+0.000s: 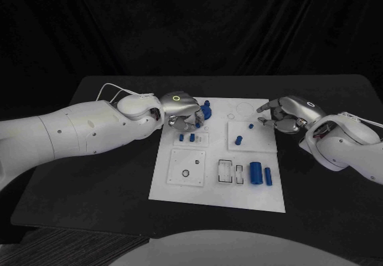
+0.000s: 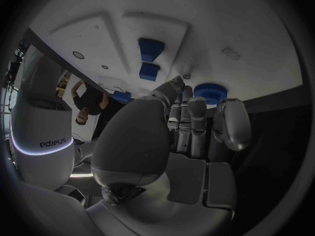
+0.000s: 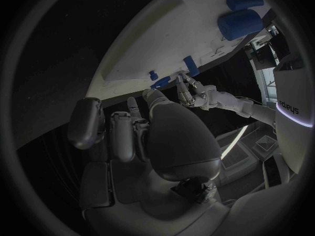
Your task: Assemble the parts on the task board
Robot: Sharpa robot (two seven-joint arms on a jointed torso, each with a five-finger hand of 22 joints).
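White rectangular task board [image 1: 209, 191] at middle of black table [image 1: 96, 199]. Small blue plastic parts on it: round gear [image 1: 205, 113] near far left corner, two short pegs [image 1: 187, 137] just nearer, small pieces [image 1: 239, 139] on raised square plate toward far right, two cylinders lying flat near right edge. Left hand [image 1: 180, 112] at far left corner, fingers curled beside gear; grip on anything: cannot tell. Right hand [image 1: 285, 114] at far right corner, fingers curled in; contents: cannot tell.
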